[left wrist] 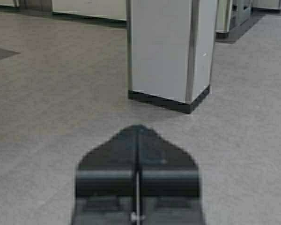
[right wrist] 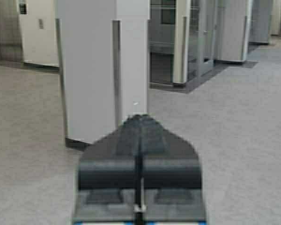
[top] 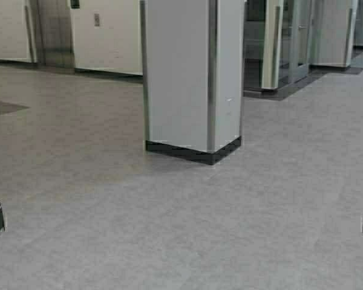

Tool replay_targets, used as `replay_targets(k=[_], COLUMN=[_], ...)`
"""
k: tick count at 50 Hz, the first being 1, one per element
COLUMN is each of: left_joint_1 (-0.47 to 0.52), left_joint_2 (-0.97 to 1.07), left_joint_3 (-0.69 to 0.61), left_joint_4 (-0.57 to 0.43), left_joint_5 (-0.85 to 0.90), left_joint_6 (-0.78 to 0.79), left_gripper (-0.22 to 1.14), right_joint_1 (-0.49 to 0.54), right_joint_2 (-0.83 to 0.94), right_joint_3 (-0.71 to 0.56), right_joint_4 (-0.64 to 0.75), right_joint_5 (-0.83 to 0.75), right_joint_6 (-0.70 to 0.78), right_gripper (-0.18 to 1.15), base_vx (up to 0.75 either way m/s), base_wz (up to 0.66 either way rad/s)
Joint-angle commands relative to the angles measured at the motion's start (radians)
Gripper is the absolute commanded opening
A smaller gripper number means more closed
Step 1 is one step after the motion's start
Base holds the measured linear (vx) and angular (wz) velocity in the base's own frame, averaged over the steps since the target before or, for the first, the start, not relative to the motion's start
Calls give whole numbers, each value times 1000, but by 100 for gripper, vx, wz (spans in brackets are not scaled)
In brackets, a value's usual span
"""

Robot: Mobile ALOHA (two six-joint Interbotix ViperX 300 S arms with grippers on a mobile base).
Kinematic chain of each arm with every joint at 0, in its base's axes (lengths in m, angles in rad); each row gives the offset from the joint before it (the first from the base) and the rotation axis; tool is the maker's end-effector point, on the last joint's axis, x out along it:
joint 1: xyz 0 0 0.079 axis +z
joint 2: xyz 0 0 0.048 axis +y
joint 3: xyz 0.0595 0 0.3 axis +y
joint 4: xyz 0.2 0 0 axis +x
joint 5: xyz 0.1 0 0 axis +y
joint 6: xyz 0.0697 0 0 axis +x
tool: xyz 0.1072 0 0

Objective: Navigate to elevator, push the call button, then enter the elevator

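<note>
- You see a big white pillar [top: 190, 78] with a black base in the middle of the high view, standing on the grey floor [top: 169, 229].
- The elevator [top: 54, 33] is in the upper left of the frame, far behind the pillar. Only part of its shiny steel door shows.
- The call button [top: 97, 19] is a small grey plate on the white wall [top: 115, 42], just right of the elevator. It is too small to see the button itself well.
- Glass doors [top: 290, 42] are in the upper right.
- Your left gripper [left wrist: 138, 133] has its fingers pressed tight together, holding nothing.
- Your right gripper [right wrist: 139, 121] is squeezed together too, and holds nothing.
- Both grippers point out over the floor.
</note>
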Motion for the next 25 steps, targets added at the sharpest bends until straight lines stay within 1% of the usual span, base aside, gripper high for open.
replay_targets(k=[1, 10, 15, 20, 25], left_joint_1=[-2, -2, -2, -2, -2], left_joint_2=[-54, -69, -64, -48, -2], left_joint_3=[-8, -48, -48, -54, -89], left_joint_4=[-5, -8, -8, -8, -8], left_joint_5=[-5, 34, 46, 58, 63], left_joint_6=[-2, 0, 0, -2, 9], left_gripper=[3, 3, 3, 3, 3], right_joint_1=[14, 40, 52, 77, 92], right_joint_2=[12, 34, 38, 41, 67], right_joint_3=[-37, -121, -144, -147, -158], right_joint_4=[-11, -48, -51, -52, -64], right_joint_5=[6, 98, 143, 149, 149], right_joint_6=[2, 3, 5, 3, -11], right_gripper=[5, 5, 5, 5, 5], base_vx=[64, 67, 65, 63, 64], base_wz=[36, 30, 36, 44, 42])
